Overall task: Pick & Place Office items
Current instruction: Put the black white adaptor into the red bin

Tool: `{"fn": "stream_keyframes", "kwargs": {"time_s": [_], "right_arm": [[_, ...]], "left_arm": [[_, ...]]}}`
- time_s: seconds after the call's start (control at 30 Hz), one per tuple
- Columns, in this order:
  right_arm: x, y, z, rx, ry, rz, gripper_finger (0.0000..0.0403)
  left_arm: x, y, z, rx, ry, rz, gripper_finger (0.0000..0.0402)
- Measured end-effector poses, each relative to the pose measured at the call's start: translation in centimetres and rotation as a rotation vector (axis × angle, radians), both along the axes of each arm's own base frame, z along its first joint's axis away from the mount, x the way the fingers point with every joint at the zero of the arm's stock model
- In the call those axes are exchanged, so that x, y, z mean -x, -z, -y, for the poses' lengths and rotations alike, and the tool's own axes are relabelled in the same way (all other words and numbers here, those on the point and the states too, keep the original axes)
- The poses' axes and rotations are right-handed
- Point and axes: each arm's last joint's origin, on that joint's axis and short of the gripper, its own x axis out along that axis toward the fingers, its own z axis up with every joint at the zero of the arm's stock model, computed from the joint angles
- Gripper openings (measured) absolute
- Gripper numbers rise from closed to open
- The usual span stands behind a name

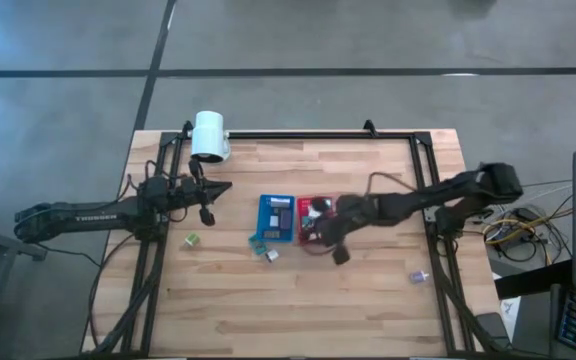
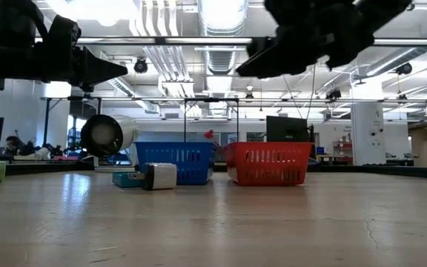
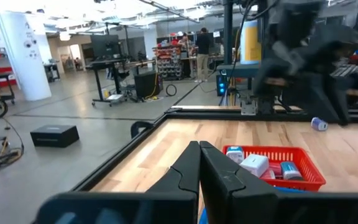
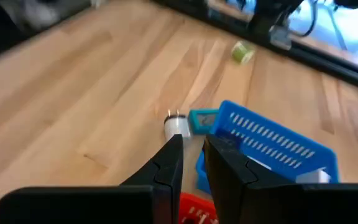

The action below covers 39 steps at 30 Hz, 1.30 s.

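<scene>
The office items are tiny. A white plug block (image 4: 178,124) and a teal piece (image 4: 202,118) lie on the wood beside the blue tray (image 4: 272,146). A green piece (image 1: 192,240) lies alone to the left, and a small bluish piece (image 1: 418,276) lies to the right. Several more sit in the red tray (image 3: 303,171). My right gripper (image 4: 192,158) hovers over the near edges of both trays, narrowly open and holding nothing. My left gripper (image 3: 199,165) is shut and empty, raised at the table's left (image 1: 208,205).
The blue tray (image 1: 276,218) and the red tray (image 1: 313,218) stand side by side at mid table. The white lamp head (image 1: 209,135) lies at the far left edge. A black frame rail (image 1: 298,134) borders the table. Bare wood stretches along the near side.
</scene>
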Motion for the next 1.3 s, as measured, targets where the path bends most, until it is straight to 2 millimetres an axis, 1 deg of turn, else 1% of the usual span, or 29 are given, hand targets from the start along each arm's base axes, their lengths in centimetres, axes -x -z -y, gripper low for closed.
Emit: {"fn": "stream_keyframes", "kwargs": {"time_s": [0.13,0.27,0.33,0.47,0.57,0.67,0.77,0.9,1.0,1.1,1.3], "right_arm": [[-2.6,1.1,-1.8,0.07,-0.019,-0.065,0.0059],[-5.1,1.4,-3.4,0.116,-0.03,-0.118,0.0059],[-6.3,1.4,-3.9,0.144,-0.023,-0.151,0.0059],[-8.5,2.0,-4.5,0.202,-0.014,-0.281,0.0063],[-10.1,2.0,-4.7,0.259,-0.033,-0.358,0.0083],[-11.6,2.0,-5.0,0.294,-0.061,-0.414,0.0112],[-12.9,1.7,-5.2,0.309,-0.075,-0.422,0.0145],[-14.1,1.2,-5.5,0.349,-0.112,-0.409,0.0182],[-14.8,1.6,-5.7,0.372,-0.136,-0.415,0.0197],[-15.4,2.2,-5.9,0.38,-0.144,-0.459,0.02],[-16.3,4.3,-5.9,0.404,-0.168,-0.528,0.0195]], "left_arm": [[0.0,0.1,0.0,0.007,0.0,-0.013,0.0012],[0.0,0.2,0.0,0.008,0.0,-0.018,0.0012],[0.0,0.2,0.0,0.011,-0.001,-0.018,0.0012],[0.0,0.2,0.0,0.011,-0.001,-0.017,0.0012],[0.0,0.2,0.0,0.011,0.0,-0.017,0.0012],[0.0,0.2,0.0,0.011,0.0,-0.017,0.0012],[0.0,0.2,0.0,0.012,0.0,-0.018,0.0012],[0.0,0.2,0.0,0.03,0.005,-0.014,0.0012],[0.0,0.3,0.0,0.038,0.013,-0.016,0.0012],[-0.1,0.3,0.0,0.04,0.016,-0.021,0.0012],[-0.1,0.3,0.0,0.039,0.017,-0.022,0.0012]]}}
